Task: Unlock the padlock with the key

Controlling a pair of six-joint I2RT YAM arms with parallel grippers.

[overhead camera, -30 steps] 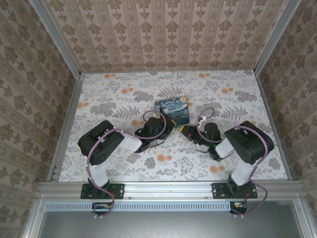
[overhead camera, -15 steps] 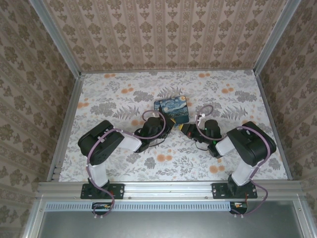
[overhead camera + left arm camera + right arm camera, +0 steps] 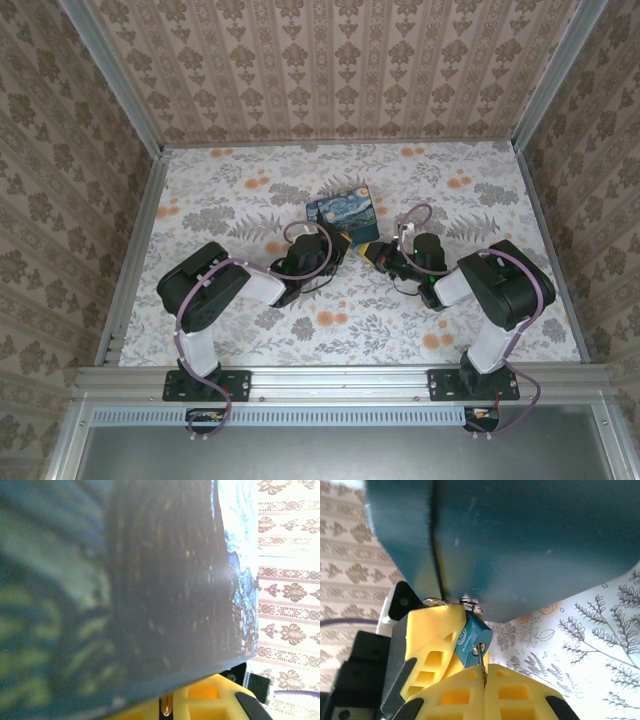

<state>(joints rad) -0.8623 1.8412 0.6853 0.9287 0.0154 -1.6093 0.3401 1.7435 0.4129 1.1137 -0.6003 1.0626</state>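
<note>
In the overhead view my left end effector (image 3: 338, 244) sits left of centre, pressed shut. From its own camera the night-sky print box (image 3: 345, 215) is a close blur. In the right wrist view the blue padlock (image 3: 472, 641) hangs under the box at lower centre, against a yellow left finger (image 3: 437, 635). I cannot tell whether it is pinched. The thin key (image 3: 481, 664), mostly hidden, enters the padlock. My right end effector (image 3: 484, 676) pinches it, fingers pressed together.

Damask-patterned beige walls (image 3: 340, 70), floral-print tabletop (image 3: 220, 195) (orange blossoms, grey leaves), aluminium frame rails (image 3: 130, 250)
</note>
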